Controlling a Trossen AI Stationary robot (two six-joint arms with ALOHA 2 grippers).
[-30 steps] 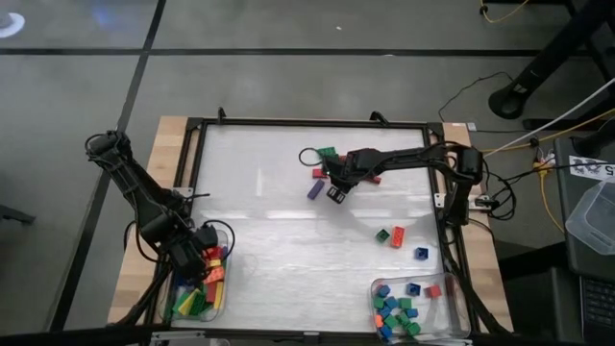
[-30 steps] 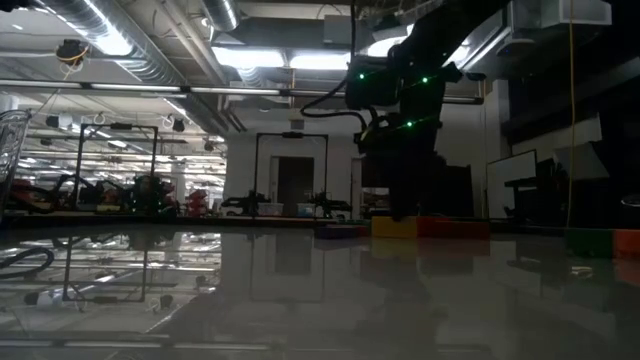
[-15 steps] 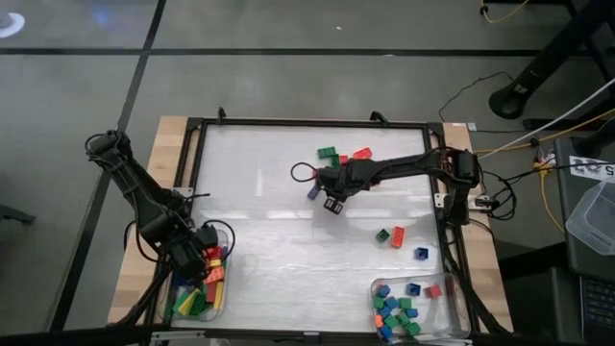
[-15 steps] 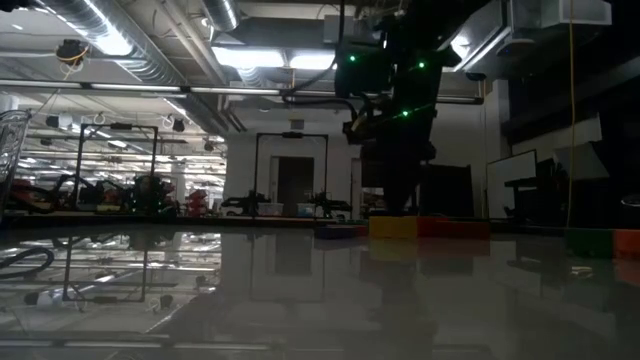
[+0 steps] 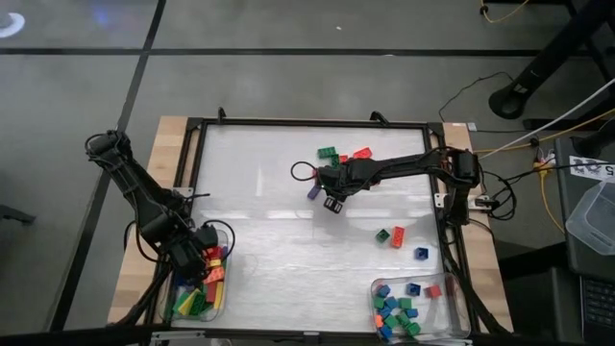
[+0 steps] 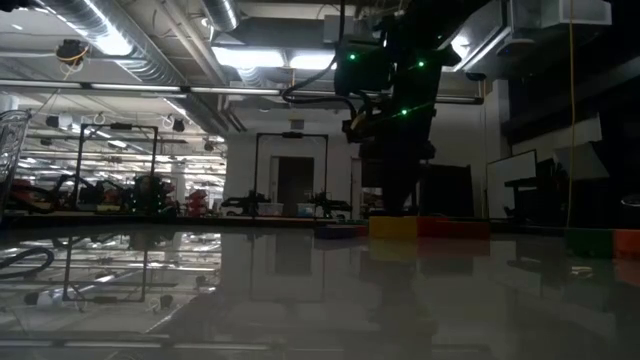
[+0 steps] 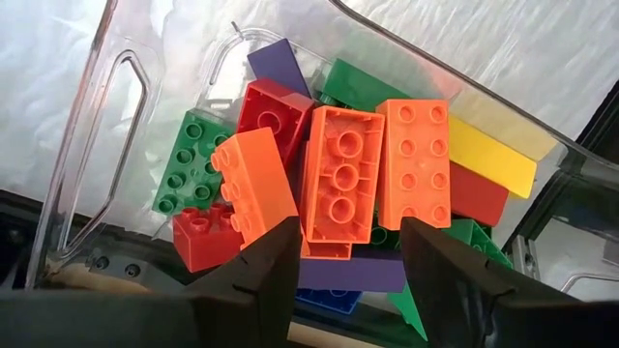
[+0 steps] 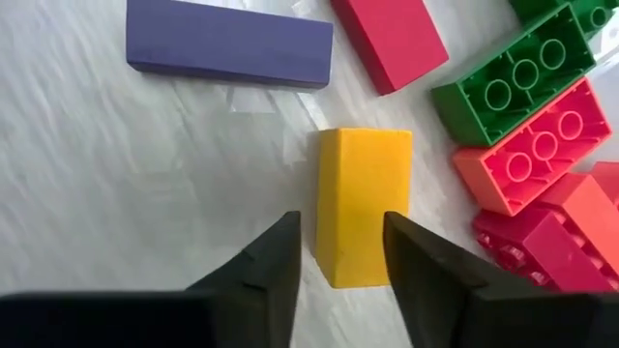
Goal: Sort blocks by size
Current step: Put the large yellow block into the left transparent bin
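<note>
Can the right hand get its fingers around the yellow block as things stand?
Probably yes. The right hand hangs open right at the yellow block, whose long sides lie bare; the purple block and red block lie apart from it.

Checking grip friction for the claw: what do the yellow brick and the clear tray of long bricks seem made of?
Yellow brick: probably hard moulded plastic, smooth, slightly glossy, with crisp edges. Clear tray: likely thin see-through plastic; light glints along its rim and the table shows through.

Low view sits dim against bright ceiling strips, glare sheening the desk; overhead and wrist views evenly lit, sharp.
</note>
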